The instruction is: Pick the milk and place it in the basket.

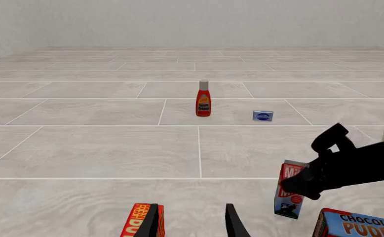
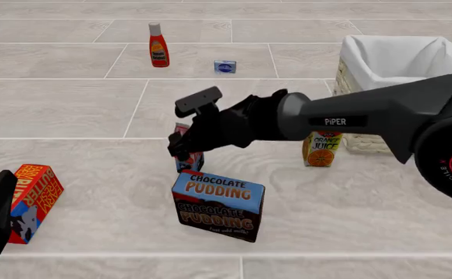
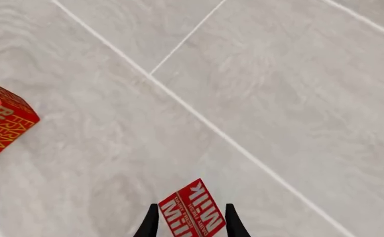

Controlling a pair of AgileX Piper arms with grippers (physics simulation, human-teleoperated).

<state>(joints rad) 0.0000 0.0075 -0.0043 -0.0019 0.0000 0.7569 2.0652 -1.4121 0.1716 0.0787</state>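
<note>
The milk, a small red carton with a blue lower part, stands on the floor just behind the chocolate pudding box. My right gripper reaches down over its top. In the right wrist view the milk sits between the two fingers of my right gripper, turned at an angle to them, and the jaws are open. The basket, pale wicker with a white lining, stands at the far right. My left gripper is open and holds nothing, low at the front left beside a butter box.
An orange juice carton stands in front of the basket. A red ketchup bottle and a small blue box are farther back. The right arm stretches across the middle of the floor.
</note>
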